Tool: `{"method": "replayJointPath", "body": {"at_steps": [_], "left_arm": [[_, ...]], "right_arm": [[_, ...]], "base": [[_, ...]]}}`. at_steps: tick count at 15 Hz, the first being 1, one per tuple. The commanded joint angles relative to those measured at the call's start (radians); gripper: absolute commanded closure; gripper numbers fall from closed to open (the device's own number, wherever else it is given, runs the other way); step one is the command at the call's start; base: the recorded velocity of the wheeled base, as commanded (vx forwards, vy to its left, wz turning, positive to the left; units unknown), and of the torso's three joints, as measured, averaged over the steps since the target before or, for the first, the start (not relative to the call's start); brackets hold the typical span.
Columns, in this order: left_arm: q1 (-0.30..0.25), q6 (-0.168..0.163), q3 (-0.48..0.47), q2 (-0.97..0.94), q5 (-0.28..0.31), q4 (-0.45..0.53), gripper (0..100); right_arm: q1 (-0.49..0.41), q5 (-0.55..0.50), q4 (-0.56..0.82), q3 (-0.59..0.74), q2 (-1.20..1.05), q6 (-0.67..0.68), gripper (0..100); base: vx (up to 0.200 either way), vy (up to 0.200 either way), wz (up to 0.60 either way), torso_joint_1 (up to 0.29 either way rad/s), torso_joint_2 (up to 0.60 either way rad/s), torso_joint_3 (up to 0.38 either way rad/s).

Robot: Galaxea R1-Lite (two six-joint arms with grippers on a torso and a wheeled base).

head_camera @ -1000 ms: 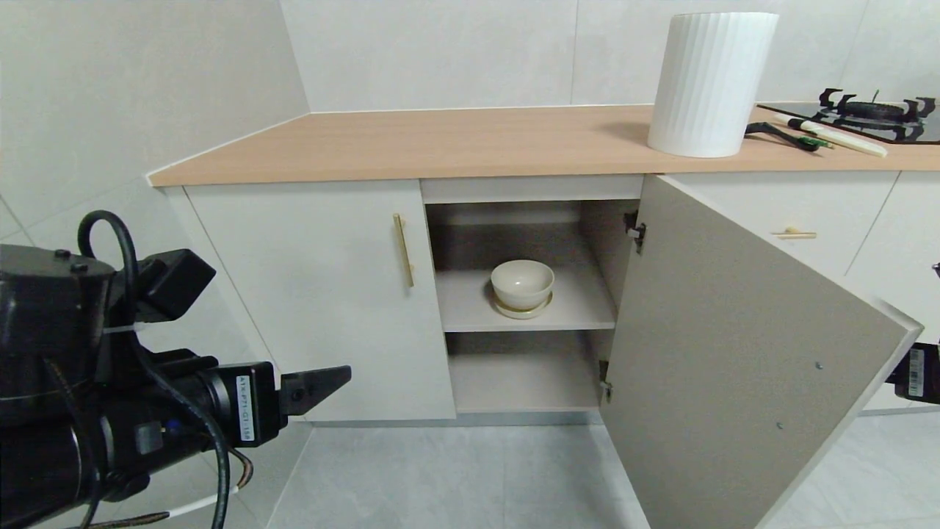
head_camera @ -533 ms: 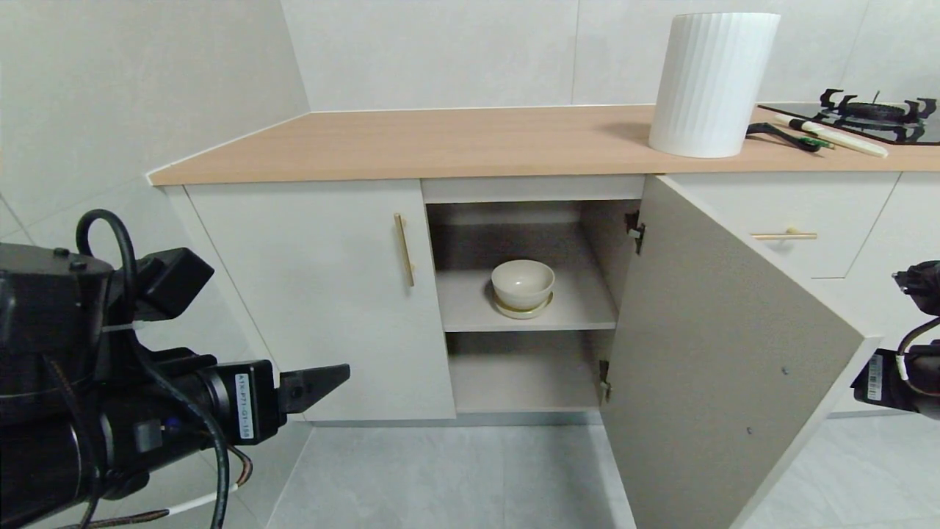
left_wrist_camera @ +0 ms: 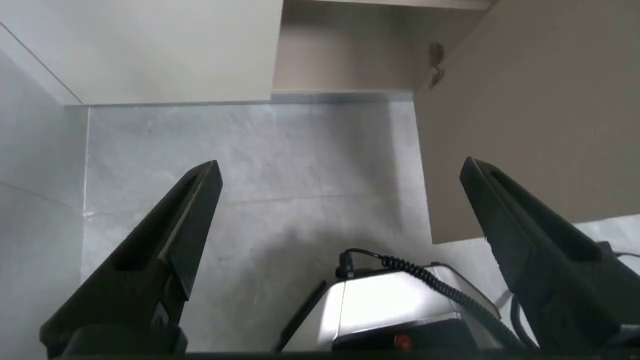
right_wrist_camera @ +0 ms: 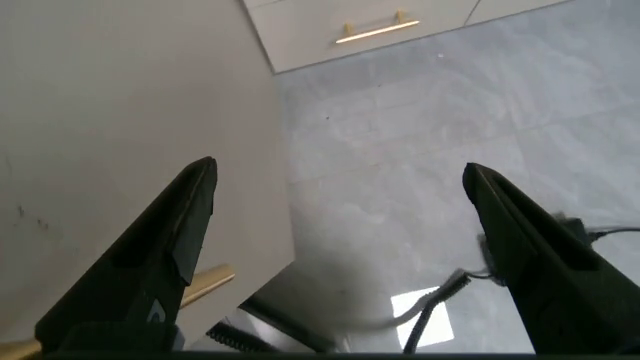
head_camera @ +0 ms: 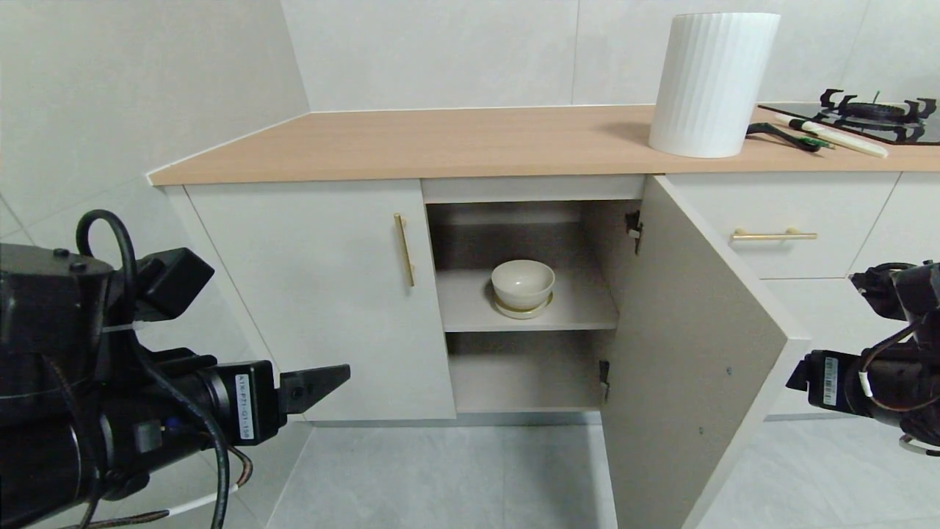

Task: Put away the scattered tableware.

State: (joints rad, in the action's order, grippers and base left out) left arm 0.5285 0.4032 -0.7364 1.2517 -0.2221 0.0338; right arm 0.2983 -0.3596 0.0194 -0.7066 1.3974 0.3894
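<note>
A cream bowl (head_camera: 522,282) sits on a gold-rimmed saucer (head_camera: 522,308) on the middle shelf (head_camera: 470,305) of the open cabinet. The cabinet door (head_camera: 690,330) stands partly open, hinged on the right of the opening. My right arm (head_camera: 866,382) is beside the door's outer face near its free edge. In the right wrist view my right gripper (right_wrist_camera: 340,190) is open, with the door face (right_wrist_camera: 120,100) and its gold handle (right_wrist_camera: 205,285) close by. My left gripper (head_camera: 334,378) (left_wrist_camera: 340,200) is open and holds nothing, low at the left before the closed door.
A tall white ribbed container (head_camera: 711,84) stands on the wooden countertop (head_camera: 440,143). Utensils (head_camera: 830,134) and a gas burner (head_camera: 874,110) lie at the far right. The closed left door has a gold handle (head_camera: 403,250); a drawer handle (head_camera: 772,236) shows at right. Tiled floor (head_camera: 440,477) lies below.
The cabinet door has swung leftward toward the opening, and my right arm has come in from the right edge along with it. The left arm and the bowl have not moved.
</note>
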Motion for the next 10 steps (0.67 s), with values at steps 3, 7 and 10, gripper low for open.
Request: {"method": "replayJointPath", "body": {"at_steps": [3,7,10], "left_arm": [[-0.001,0.0,-0.001,0.002,0.0,0.0,0],[0.001,0.0,0.0,0.0,0.0,0.0,0],[-0.001,0.0,0.0,0.002,0.0,0.0,0]], "right_arm": [[0.01,0.001,-0.006,0.001,0.038,0.031,0],[0.042,0.001,-0.075,0.007,0.069,0.082,0],[0.051,0.034,-0.187,0.006,0.147,0.114,0]], "base": [[-0.133,0.0,0.0,0.0,0.0,0.0],[-0.1,0.0,0.0,0.005,0.0,-0.001],[0.0,0.0,0.0,0.0,0.0,0.0]]}}
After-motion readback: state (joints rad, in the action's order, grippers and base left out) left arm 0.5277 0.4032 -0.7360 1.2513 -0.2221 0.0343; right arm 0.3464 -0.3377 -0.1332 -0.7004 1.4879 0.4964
